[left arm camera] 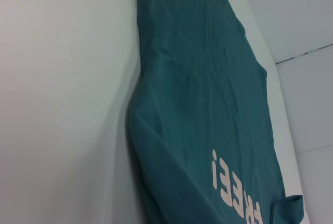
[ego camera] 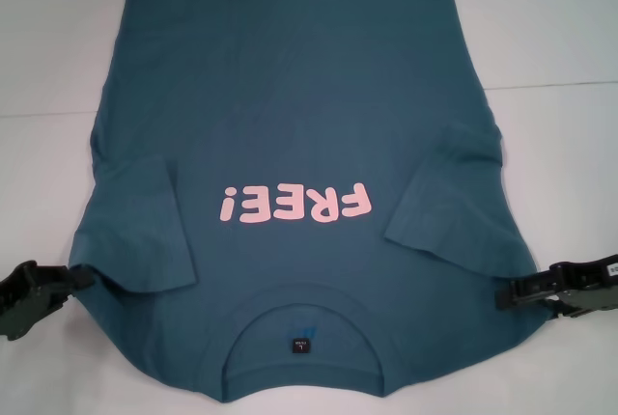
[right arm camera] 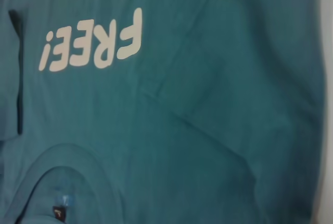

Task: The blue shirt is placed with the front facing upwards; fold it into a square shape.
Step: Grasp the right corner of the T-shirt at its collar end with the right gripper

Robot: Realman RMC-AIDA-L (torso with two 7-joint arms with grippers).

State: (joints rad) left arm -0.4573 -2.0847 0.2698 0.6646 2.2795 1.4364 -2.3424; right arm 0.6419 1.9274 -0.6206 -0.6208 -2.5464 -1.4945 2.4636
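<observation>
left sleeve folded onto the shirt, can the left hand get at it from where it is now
Probably yes. The left hand sits at the blue shirt's edge, right beside the folded-in left sleeve, with nothing lying between them. The right hand is at the opposite edge, out of the way.

pink "free!" print on the blue shirt [ego camera: 290, 87] chest.
</observation>
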